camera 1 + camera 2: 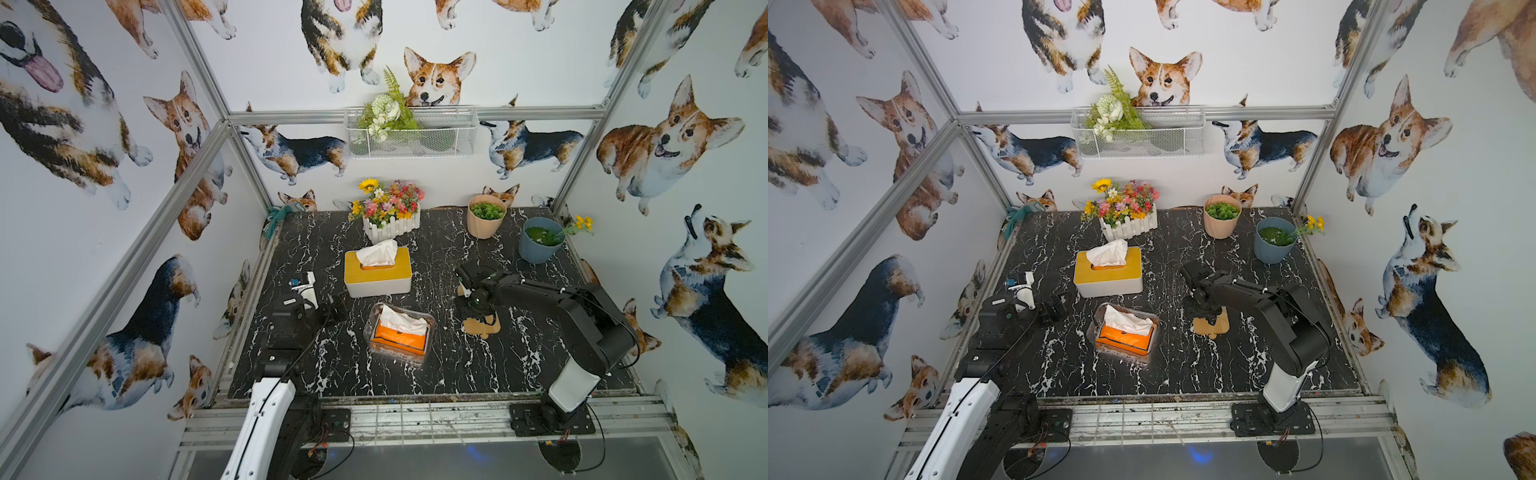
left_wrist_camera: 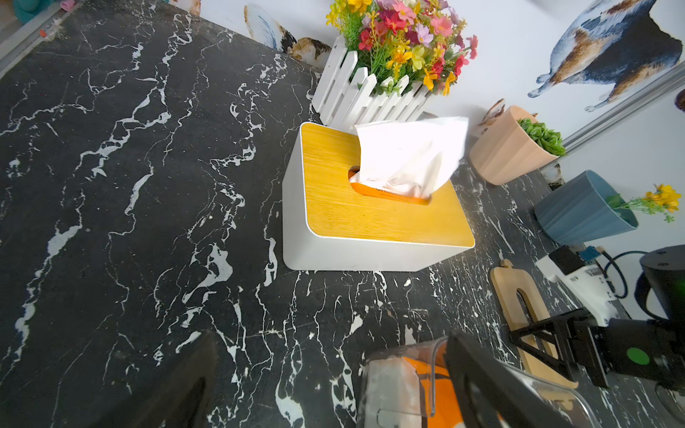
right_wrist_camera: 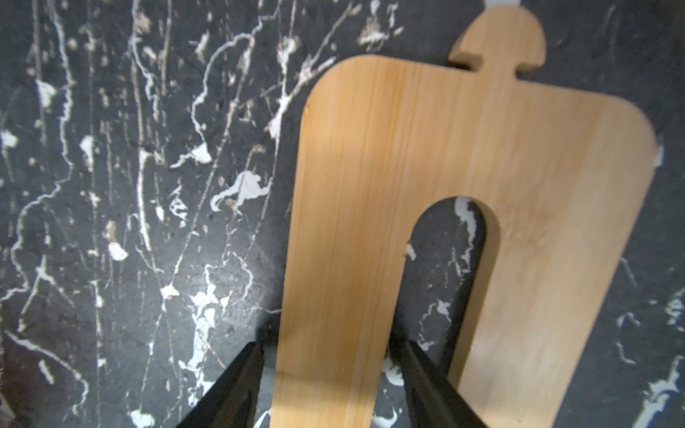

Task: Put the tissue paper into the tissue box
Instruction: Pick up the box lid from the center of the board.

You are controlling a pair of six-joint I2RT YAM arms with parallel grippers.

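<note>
An orange pack of tissue paper (image 1: pixel 401 334) (image 1: pixel 1124 334), with a white sheet sticking up, sits inside a clear tissue box (image 1: pixel 430 328) (image 2: pixel 398 385) at the table's middle. A slotted wooden lid (image 1: pixel 482 328) (image 1: pixel 1214 328) (image 3: pixel 426 166) lies flat to its right. My right gripper (image 1: pixel 473 309) (image 3: pixel 330 344) points down at the lid and straddles one of its two legs, jaws open with a narrow gap on each side. My left gripper (image 1: pixel 336 305) (image 2: pixel 333 389) hangs wide open just left of the clear box, holding nothing.
A white tissue box with a bamboo top (image 1: pixel 377 278) (image 2: pixel 370 222) and a tissue poking out stands behind the clear one. Along the back are a white-fenced flower planter (image 1: pixel 390 226), a peach pot (image 1: pixel 485 218) and a blue pot (image 1: pixel 539 243).
</note>
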